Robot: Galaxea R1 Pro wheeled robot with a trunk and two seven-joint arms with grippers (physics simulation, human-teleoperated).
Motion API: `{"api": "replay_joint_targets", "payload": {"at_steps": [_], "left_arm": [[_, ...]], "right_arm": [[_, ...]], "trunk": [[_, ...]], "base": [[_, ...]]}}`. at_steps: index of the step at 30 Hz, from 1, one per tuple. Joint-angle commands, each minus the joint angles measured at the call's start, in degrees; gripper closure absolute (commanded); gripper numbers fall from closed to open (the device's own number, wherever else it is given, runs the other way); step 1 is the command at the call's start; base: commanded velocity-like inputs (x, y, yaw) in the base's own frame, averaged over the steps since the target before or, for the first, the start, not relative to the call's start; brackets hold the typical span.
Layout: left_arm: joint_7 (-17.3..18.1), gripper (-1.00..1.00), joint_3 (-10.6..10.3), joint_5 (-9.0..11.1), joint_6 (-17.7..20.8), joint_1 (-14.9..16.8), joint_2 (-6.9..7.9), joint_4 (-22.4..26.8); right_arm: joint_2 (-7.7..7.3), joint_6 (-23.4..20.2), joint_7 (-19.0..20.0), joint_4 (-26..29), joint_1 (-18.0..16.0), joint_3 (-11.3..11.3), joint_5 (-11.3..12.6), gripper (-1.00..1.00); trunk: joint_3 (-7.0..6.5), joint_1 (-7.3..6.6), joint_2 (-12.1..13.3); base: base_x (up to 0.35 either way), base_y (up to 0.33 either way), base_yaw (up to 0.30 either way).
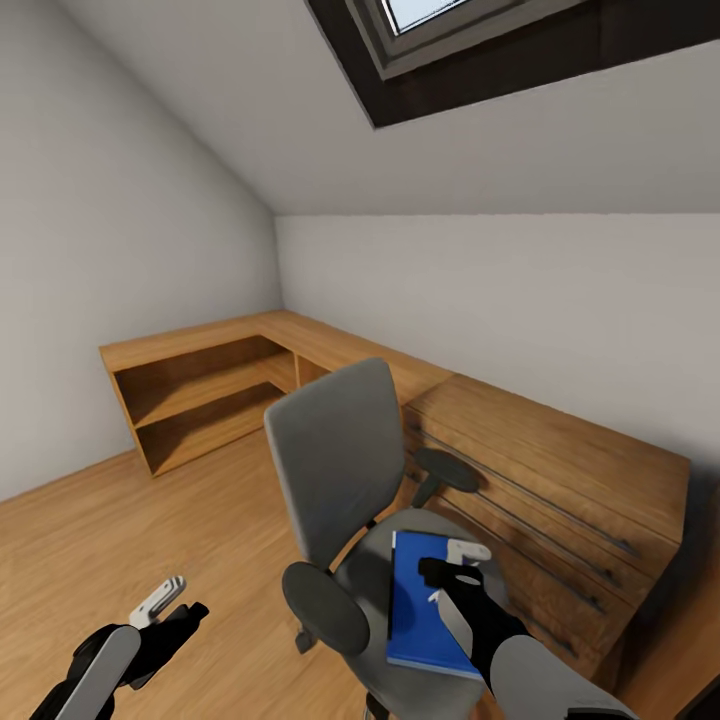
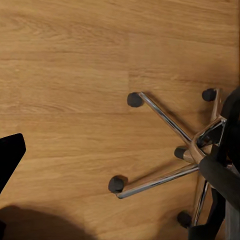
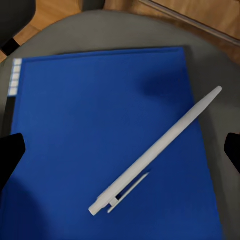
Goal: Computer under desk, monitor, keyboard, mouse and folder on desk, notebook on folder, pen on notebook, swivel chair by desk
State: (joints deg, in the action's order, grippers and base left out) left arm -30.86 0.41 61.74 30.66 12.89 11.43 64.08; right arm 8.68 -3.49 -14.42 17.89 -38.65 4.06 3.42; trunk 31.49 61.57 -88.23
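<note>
The grey swivel chair (image 1: 335,460) stands in the middle of the room, its chrome base (image 2: 165,120) seen in the left wrist view. On its seat lies the blue folder (image 1: 415,610) (image 3: 90,125), and the white pen (image 3: 155,150) rests diagonally on top of it. My right gripper (image 1: 450,562) (image 3: 120,150) hovers open just above the folder, one finger on either side of the pen, touching nothing. High over the floor to the left of the chair, my left gripper (image 1: 168,608) is open and empty. The desk, monitor, keyboard, mouse, notebook and computer are out of view.
A light wooden drawer cabinet (image 1: 560,480) stands right behind the chair against the wall. A low wooden shelf unit (image 1: 200,390) runs into the far left corner. Bare wood floor (image 1: 100,540) stretches to the left of the chair. The ceiling slopes down overhead.
</note>
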Motion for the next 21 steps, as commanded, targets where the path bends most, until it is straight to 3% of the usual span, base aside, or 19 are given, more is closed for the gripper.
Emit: {"api": "replay_joint_targets", "payload": {"at_steps": [1, 21], "left_arm": [[-0.49, -1.0, 0.04, 0.58, 0.1, 0.03, 0.02, 0.08], [-0.5, -1.0, -0.01, 0.58, 0.0, 0.03, -0.15, -0.01]], "right_arm": [[0.03, -0.19, 0.25, 0.13, 0.0, 0.24, 0.33, -1.0], [-0.02, 0.06, 0.97, 0.05, 0.01, 0.38, 0.36, -1.0]], "trunk": [[0.25, 0.22, -0.45], [3.84, 4.62, -8.47]], "base": [[0.0, 0.0, 0.0], [0.0, 0.0, 0.0]]}}
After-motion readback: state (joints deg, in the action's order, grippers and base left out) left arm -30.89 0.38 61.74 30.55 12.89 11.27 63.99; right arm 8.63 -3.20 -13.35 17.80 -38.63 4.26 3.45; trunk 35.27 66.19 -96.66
